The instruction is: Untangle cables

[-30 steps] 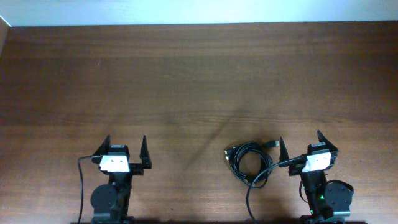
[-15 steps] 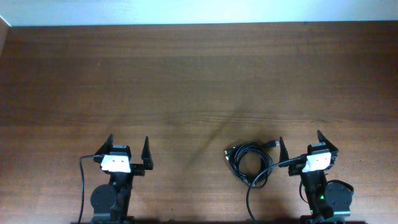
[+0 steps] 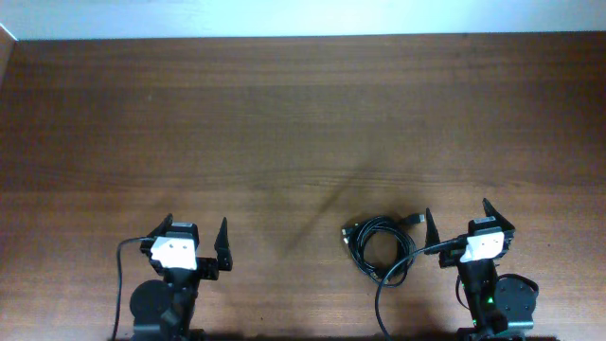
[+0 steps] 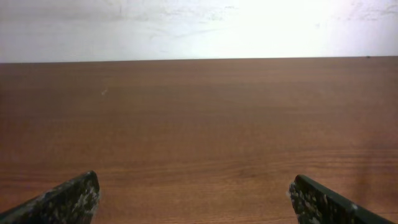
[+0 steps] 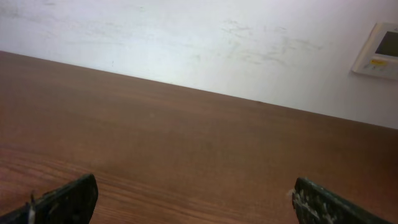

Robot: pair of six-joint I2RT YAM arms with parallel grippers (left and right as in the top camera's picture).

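Left arm wire [image 3: 123, 279]: thick black lead looping up the left side of the left arm's base, at the near edge of the table [image 3: 303, 123].
Left gripper [image 3: 195, 229]: near left of the table, pointing toward the far edge. I read the jaws as spread wide with nothing between them. In the left wrist view [image 4: 196, 208] only the two dark fingertips [image 4: 68, 200] show at the bottom corners, with bare wood between them.
Table: dark brown wood grain, running to a pale wall [image 3: 303, 17] on the far side.
Cables [image 3: 379, 224]: one small tangled coil of thin black cord lying flat on the table, near side, right of centre. It sits just left of the right gripper, well apart from the left one.
Plug ends: one metallic-tipped end [image 3: 348, 232] pokes out at the coil's far left, another [image 3: 415, 220] at its far right, close to the right gripper's left finger. I cannot tell whether they touch.
Right arm wire [image 3: 381, 298]: thicker black lead curving up from the near edge past the coil's near right side to the right arm.
Right gripper [image 3: 458, 214]: near right, jaws wide apart and empty. The right wrist view [image 5: 196, 208] shows no cable.
Wall panel [image 5: 379, 50]: small white box on the wall, far right of the right wrist view.
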